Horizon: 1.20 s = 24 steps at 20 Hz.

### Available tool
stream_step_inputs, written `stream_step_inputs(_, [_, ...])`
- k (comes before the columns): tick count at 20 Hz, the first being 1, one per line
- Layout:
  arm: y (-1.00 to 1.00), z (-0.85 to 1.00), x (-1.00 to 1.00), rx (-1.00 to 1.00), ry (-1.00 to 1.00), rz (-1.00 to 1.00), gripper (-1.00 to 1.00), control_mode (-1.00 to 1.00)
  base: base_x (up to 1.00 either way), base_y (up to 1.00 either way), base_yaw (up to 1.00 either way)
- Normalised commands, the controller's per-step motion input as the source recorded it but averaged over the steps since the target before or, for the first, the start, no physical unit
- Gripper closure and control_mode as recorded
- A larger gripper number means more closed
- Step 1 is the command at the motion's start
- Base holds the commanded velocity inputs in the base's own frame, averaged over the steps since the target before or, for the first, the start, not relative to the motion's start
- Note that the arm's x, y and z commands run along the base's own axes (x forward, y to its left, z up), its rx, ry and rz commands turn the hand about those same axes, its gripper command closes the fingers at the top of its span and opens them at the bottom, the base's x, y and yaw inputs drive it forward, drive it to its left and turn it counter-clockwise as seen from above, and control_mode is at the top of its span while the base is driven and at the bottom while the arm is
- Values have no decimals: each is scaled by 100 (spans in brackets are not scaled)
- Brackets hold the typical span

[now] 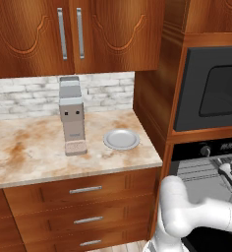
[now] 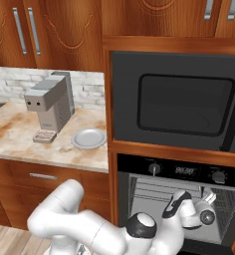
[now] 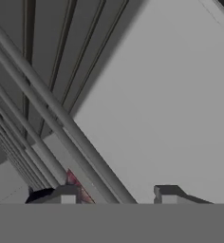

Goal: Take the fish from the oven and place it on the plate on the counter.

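Hand view looks along grey wire racks (image 3: 47,109) inside the oven (image 2: 179,199); the end effector (image 3: 116,194) has its tips apart, and a dark fish (image 3: 61,191) with reddish patch sits by one tip. The plate (image 1: 121,139) rests on the desk (image 1: 29,147) beside the coffee machine (image 1: 72,115).
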Motion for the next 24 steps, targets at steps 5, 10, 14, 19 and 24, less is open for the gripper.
stream_step_inputs(5, [-2,-37,-39,0,6,0,100,-100,0,0,0])
stream_step_inputs(10, [-7,-44,-57,0,8,0,100,-100,0,0,0])
stream_step_inputs(14, [-9,-49,-64,0,10,1,100,-100,0,0,0])
stream_step_inputs(19, [-9,-47,-67,0,11,1,100,-100,0,0,0])
stream_step_inputs(24, [-9,-45,-74,0,11,4,100,-100,0,0,0])
